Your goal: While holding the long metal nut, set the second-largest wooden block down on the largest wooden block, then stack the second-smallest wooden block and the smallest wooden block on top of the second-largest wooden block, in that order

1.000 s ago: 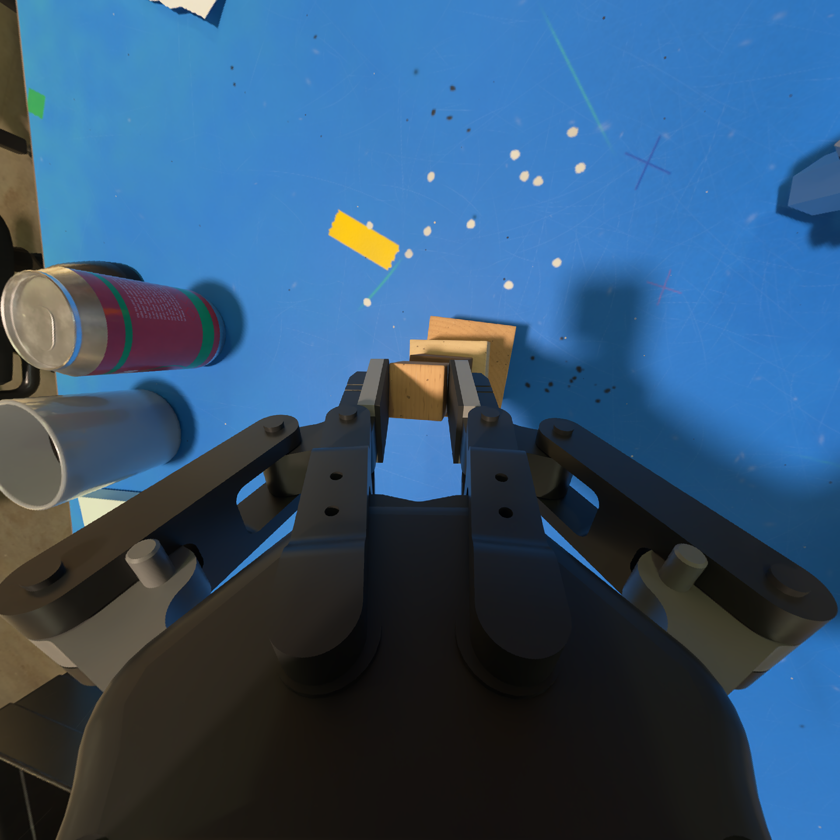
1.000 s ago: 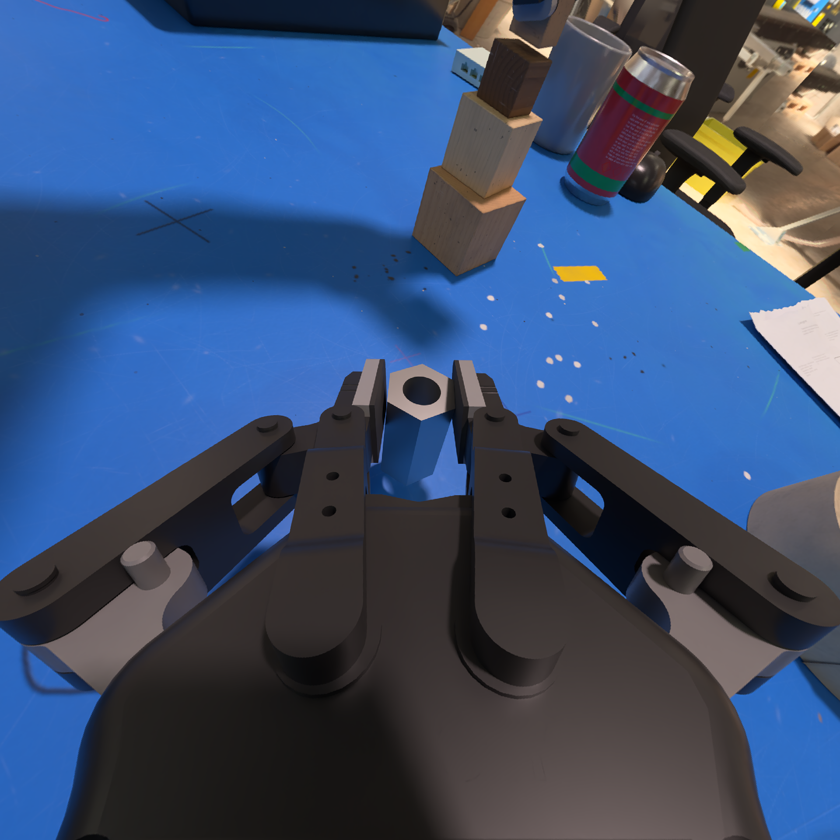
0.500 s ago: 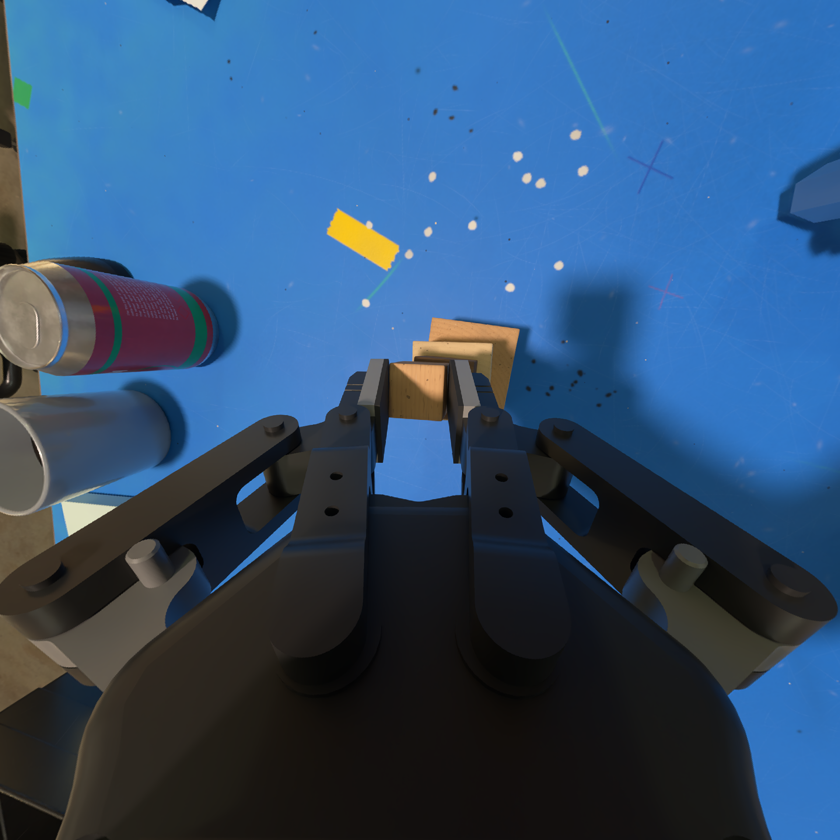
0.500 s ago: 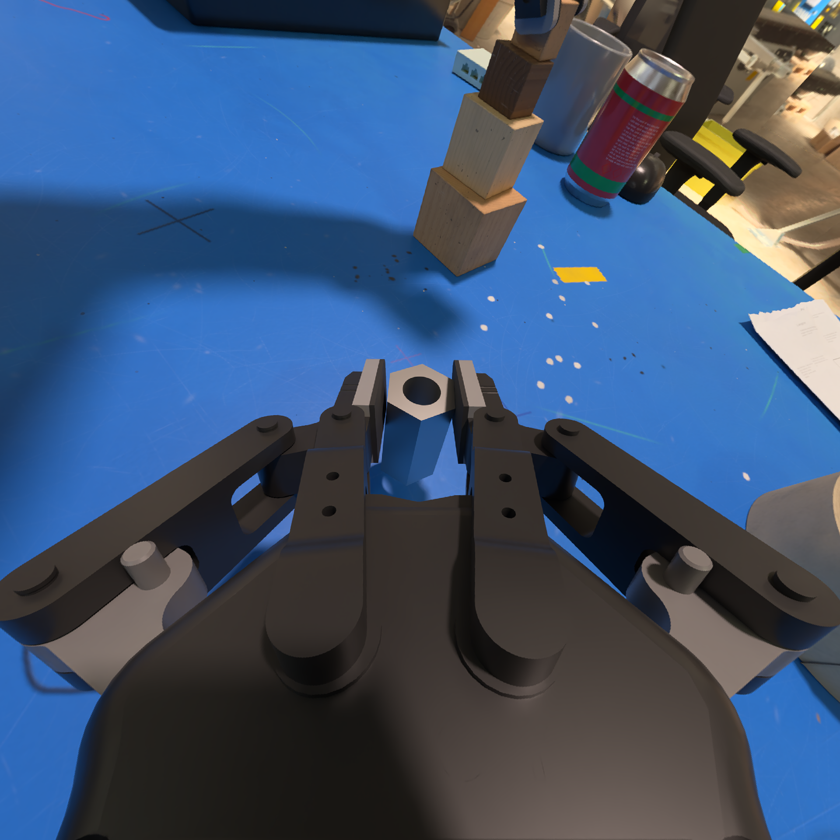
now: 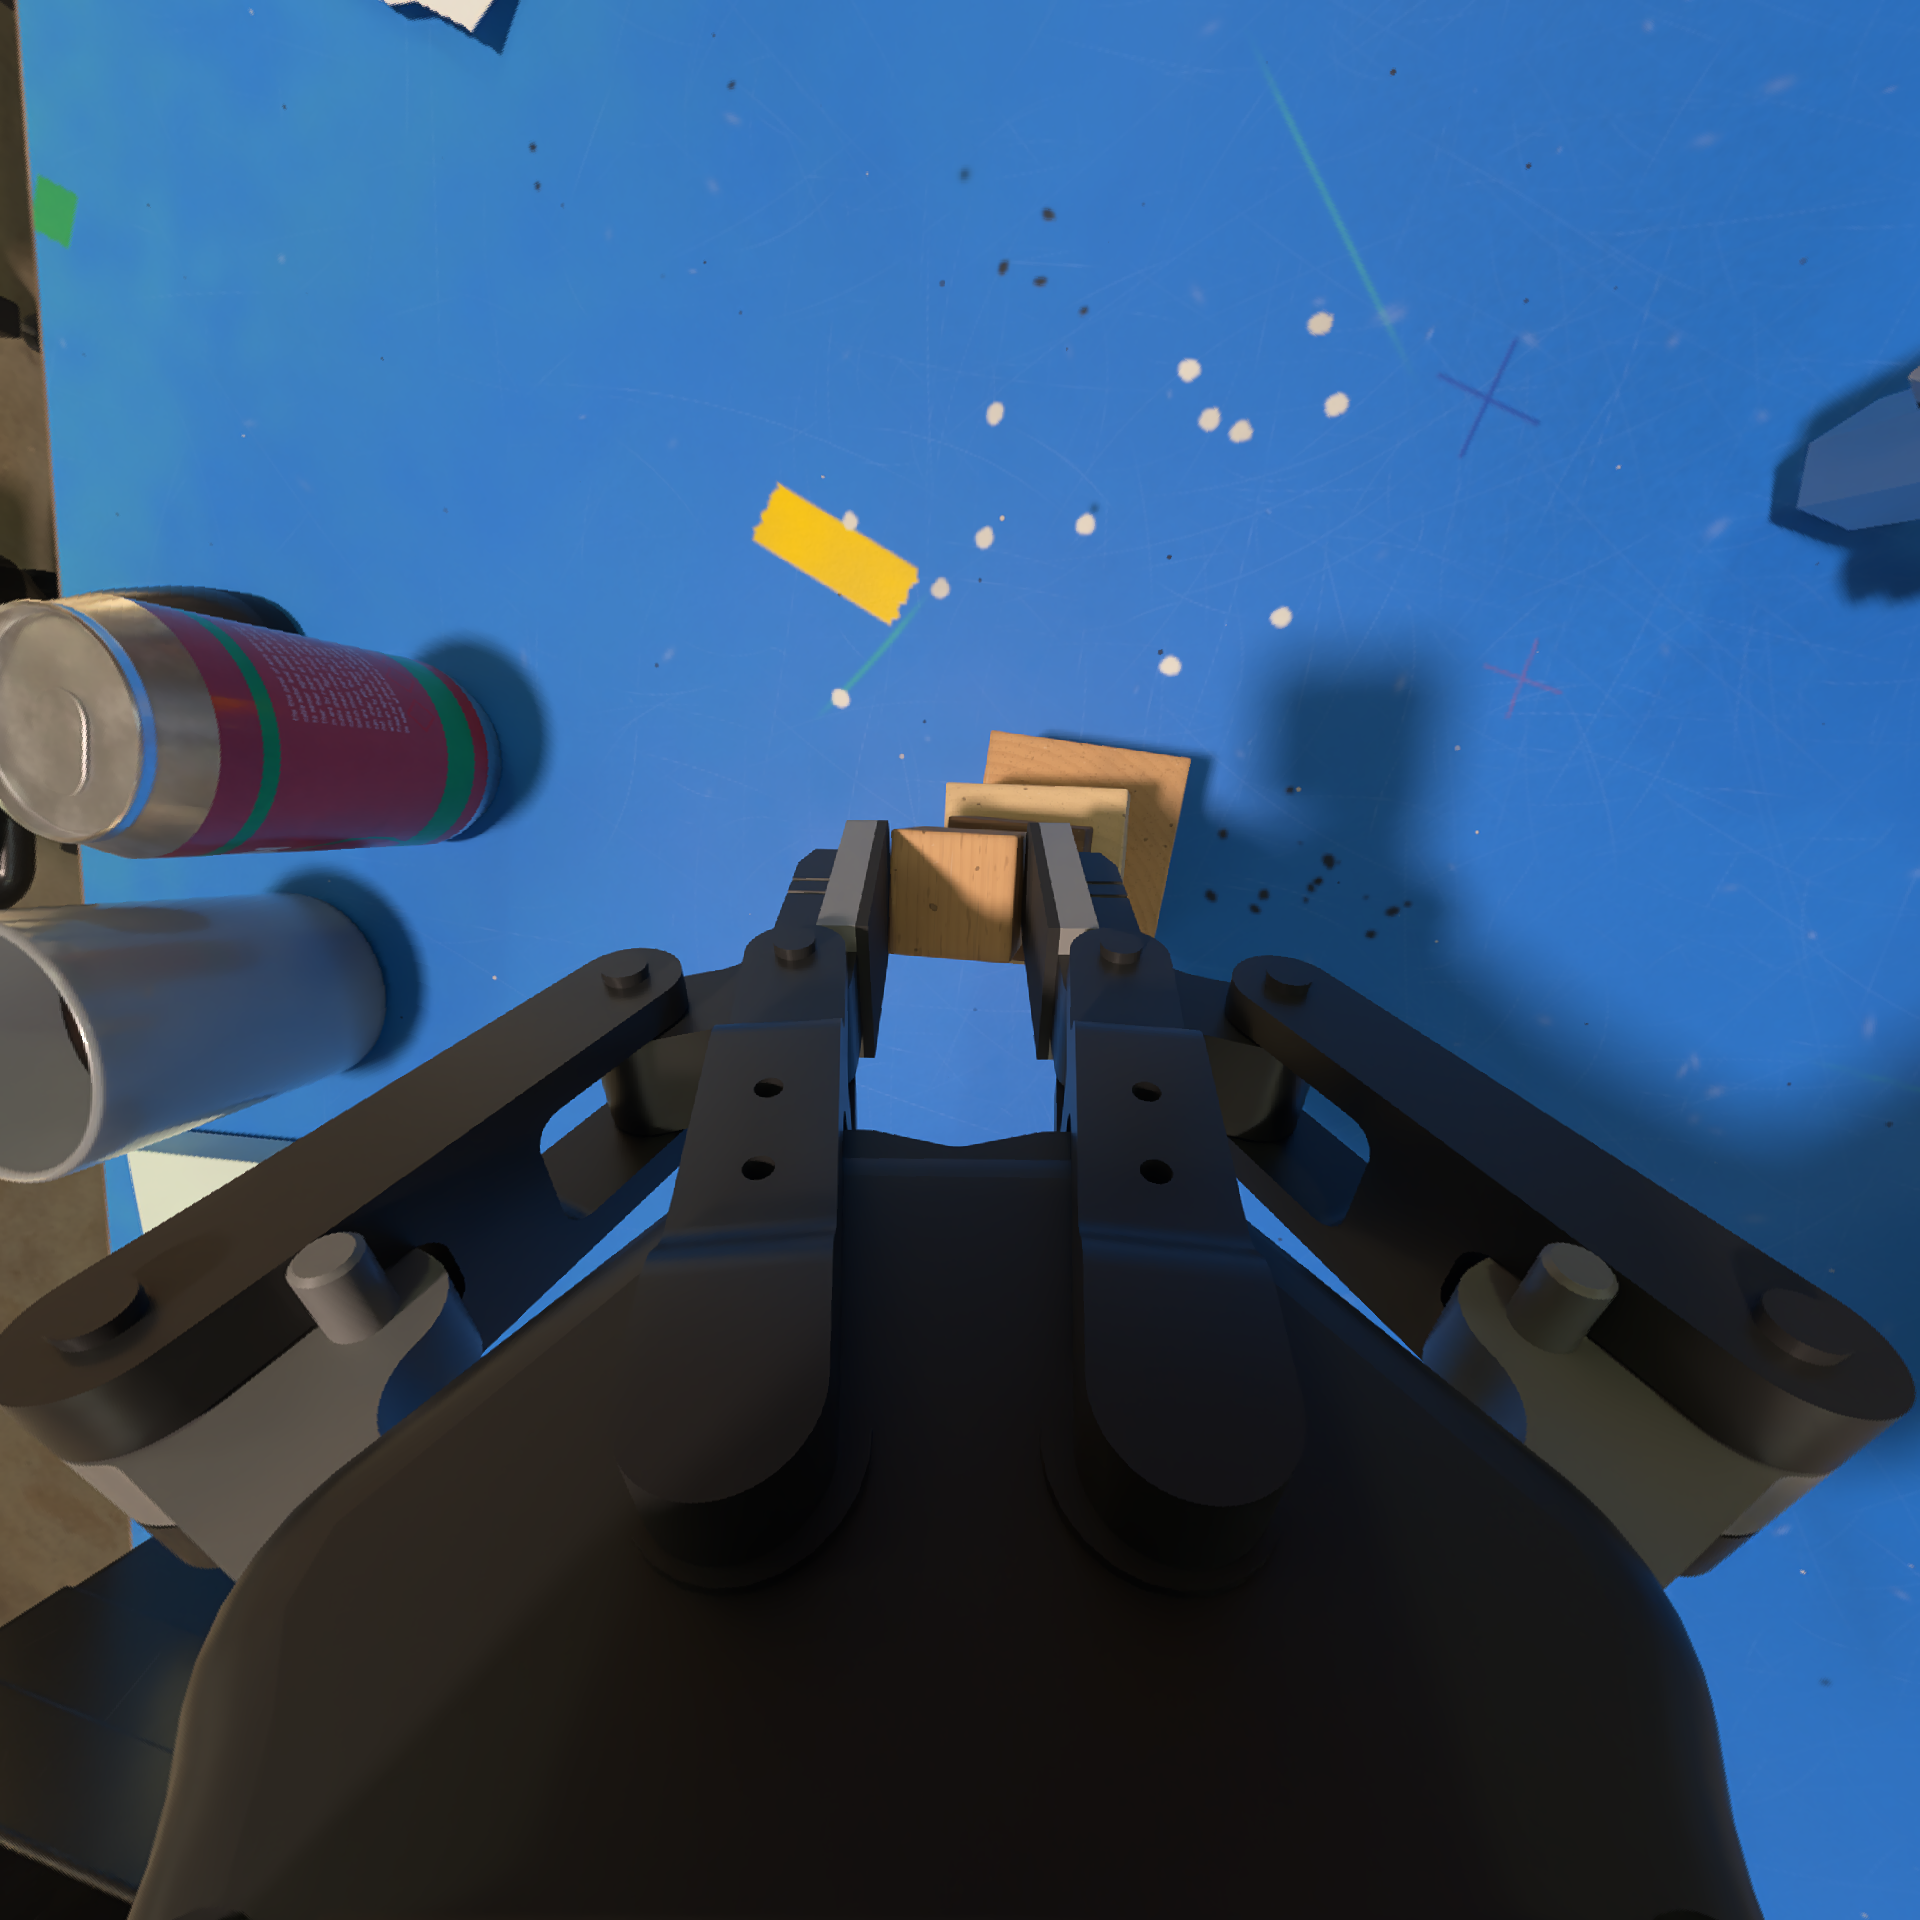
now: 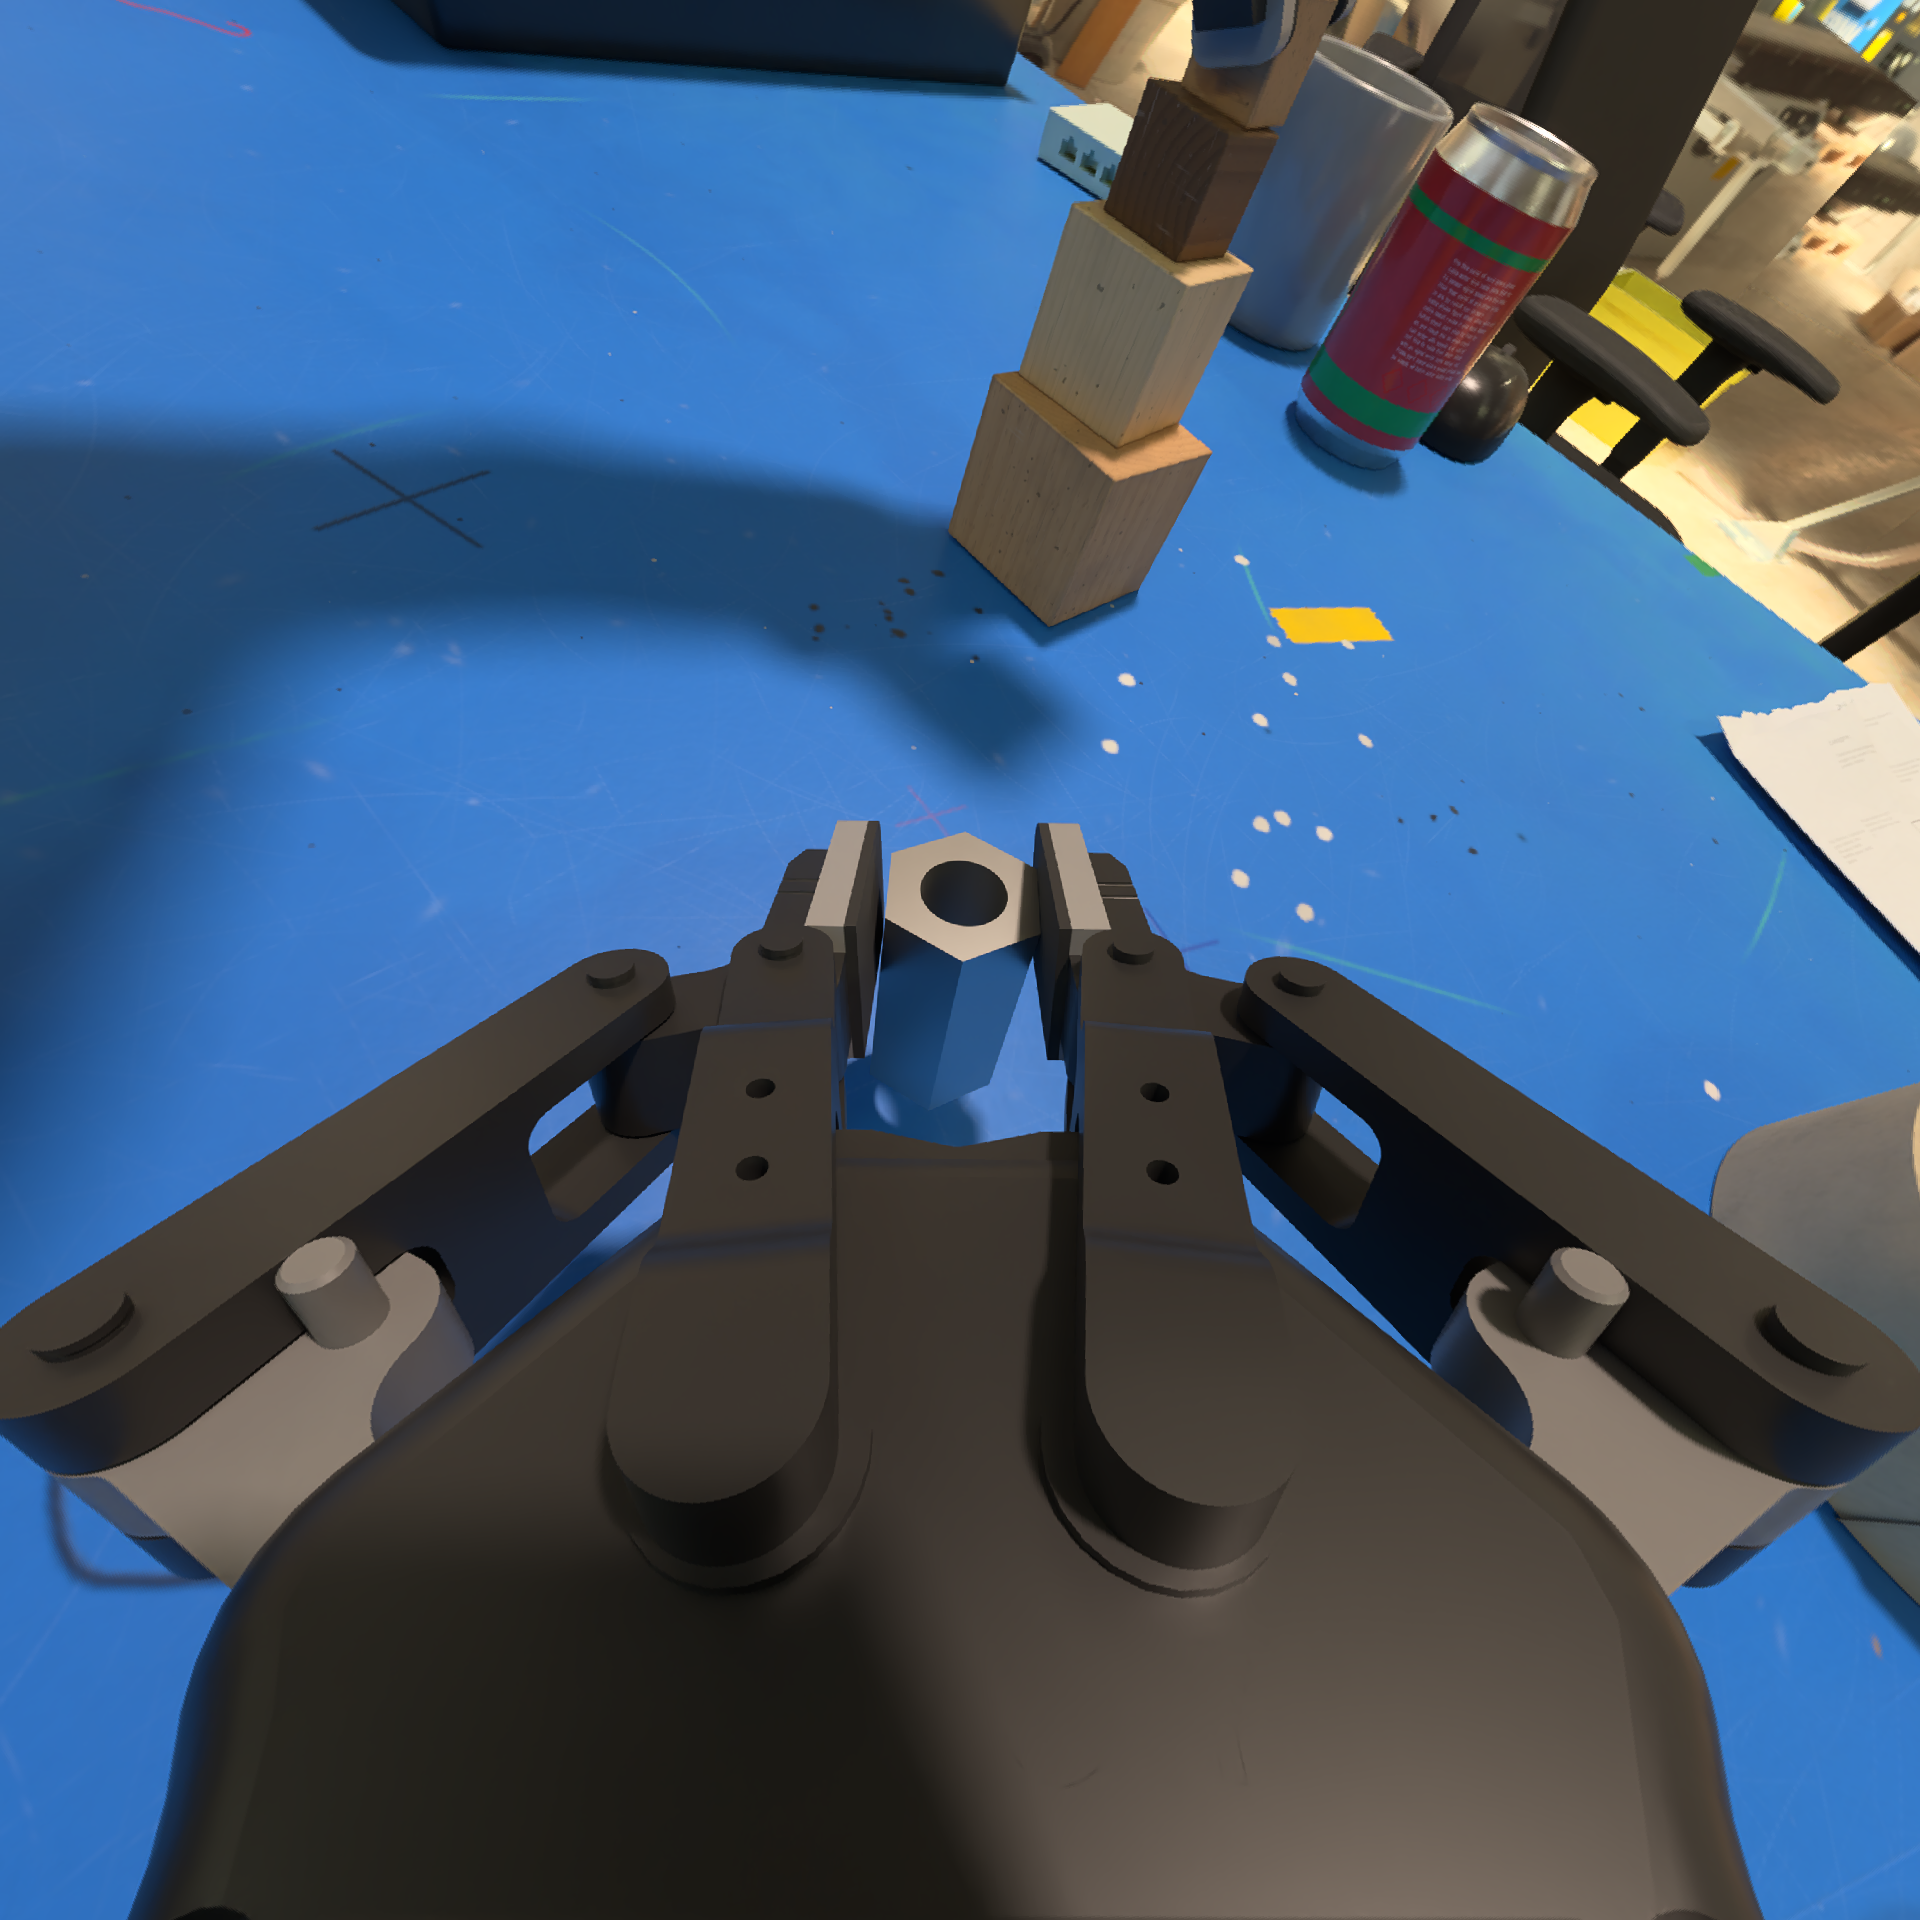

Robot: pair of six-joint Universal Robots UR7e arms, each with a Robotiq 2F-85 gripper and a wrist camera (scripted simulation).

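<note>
Long metal nut (image 6: 961, 914) sits clamped between the right gripper (image 6: 958, 902) fingers, hex end and bore facing the camera, held above the blue table (image 6: 520, 727). Only the right wrist view shows it clearly; in the left wrist view just a grey shape at the far right edge.

Block stack is the landmark. Right wrist view shows it side on: largest block (image 6: 1075, 499) on the table, second-largest block (image 6: 1132, 322) on it, dark second-smallest block (image 6: 1184, 171) on top. Above that, the smallest block (image 6: 1262, 94) held at the frame's top edge; whether it touches the dark block, cannot tell.

Left wrist view looks straight down: left gripper (image 5: 956, 894) closed on the smallest block (image 5: 954, 891), lower blocks peeking out behind it, offset to the right.

Red can (image 6: 1444, 281) and grey cup (image 6: 1330, 197) stand just behind the stack. Yellow tape (image 6: 1330, 623) lies near its base. White paper (image 6: 1839, 790) well apart, not seen whole in either view.
</note>
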